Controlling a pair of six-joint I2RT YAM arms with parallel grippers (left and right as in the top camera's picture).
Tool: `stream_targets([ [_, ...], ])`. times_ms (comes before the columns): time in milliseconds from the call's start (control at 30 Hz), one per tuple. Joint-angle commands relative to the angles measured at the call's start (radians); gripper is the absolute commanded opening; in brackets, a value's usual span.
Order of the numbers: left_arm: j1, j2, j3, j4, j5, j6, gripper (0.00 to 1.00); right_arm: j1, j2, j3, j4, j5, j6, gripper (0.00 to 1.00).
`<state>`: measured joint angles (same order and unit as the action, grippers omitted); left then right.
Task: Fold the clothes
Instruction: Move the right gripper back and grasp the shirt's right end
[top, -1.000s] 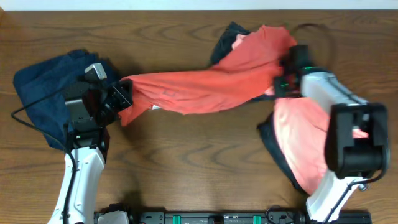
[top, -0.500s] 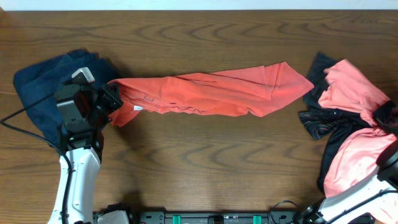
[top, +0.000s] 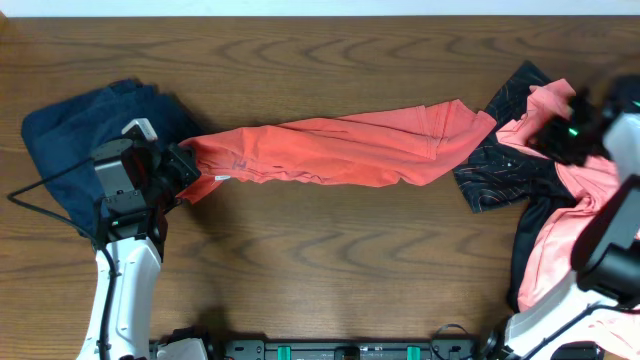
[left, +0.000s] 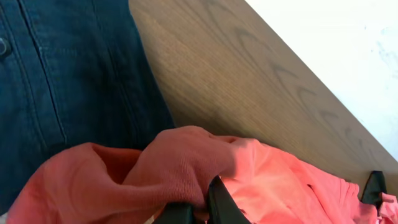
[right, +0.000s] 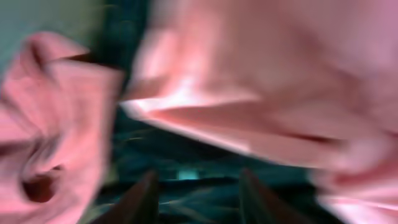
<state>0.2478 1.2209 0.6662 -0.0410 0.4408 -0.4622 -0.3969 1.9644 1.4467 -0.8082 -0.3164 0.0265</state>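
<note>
A black cable (top: 30, 186) loops on the wooden table's (top: 320, 260) left side.

1. Left gripper (left: 198, 210) sits at the bottom edge, its black fingers (left: 225, 206) pinched tight on a bunched fold of the orange-red T-shirt (left: 186, 158).
2. A dark blue denim garment (left: 68, 81) fills the left side, touching the shirt.
3. The wooden table (left: 249, 87) runs bare behind, and a small dark shape (left: 373, 186) pokes up far right.
</note>
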Motion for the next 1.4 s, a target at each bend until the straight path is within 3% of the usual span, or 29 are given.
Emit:
stream_targets([
  [0,-0.021,-0.014,0.002,-0.004,-0.004,0.025,0.06,0.087,0.000,0.013,0.005,0.123,-0.032,0.19],
  [67,-0.038,-0.014,0.002,-0.004,-0.004,0.025,0.06,0.136,0.032,0.011,0.014,0.158,-0.065,0.07],
  [200,-0.068,-0.014,0.002,-0.004,-0.005,0.025,0.06,0.187,0.110,0.011,0.024,0.251,-0.083,0.01],
  [467,-0.077,-0.014,0.002,-0.004,-0.004,0.024,0.06,0.154,0.231,0.011,0.067,0.270,-0.105,0.02],
  [533,-0.077,-0.014,0.002,-0.004,-0.004,0.024,0.06,0.129,0.247,0.011,0.101,0.346,-0.096,0.01],
  [633,-0.077,-0.014,0.002,-0.004,-0.004,0.024,0.06,0.069,0.248,0.015,0.140,0.576,0.029,0.02],
  [733,-0.077,-0.014,0.002,-0.004,-0.004,0.024,0.06,-0.018,0.246,0.047,0.121,0.696,0.163,0.05],
  [833,-0.077,-0.014,0.002,-0.004,-0.004,0.024,0.06,-0.129,0.246,0.106,0.050,0.700,0.298,0.16],
  [900,-0.077,-0.014,0.002,-0.004,-0.004,0.024,0.06,-0.194,0.246,0.148,0.004,0.648,0.352,0.17],
  [1033,-0.077,-0.014,0.002,-0.004,-0.005,0.024,0.06,-0.275,0.236,0.237,-0.053,0.368,0.285,0.24],
  [1167,-0.077,-0.014,0.002,-0.004,-0.005,0.024,0.06,-0.265,0.179,0.293,-0.086,0.221,0.239,0.29],
  [1267,-0.077,-0.014,0.002,-0.008,-0.005,0.024,0.06,-0.216,0.108,0.306,-0.085,0.140,0.220,0.44],
  [1367,-0.077,-0.014,0.002,-0.011,-0.005,0.025,0.06,-0.130,0.046,0.306,-0.105,0.008,0.104,0.57],
])
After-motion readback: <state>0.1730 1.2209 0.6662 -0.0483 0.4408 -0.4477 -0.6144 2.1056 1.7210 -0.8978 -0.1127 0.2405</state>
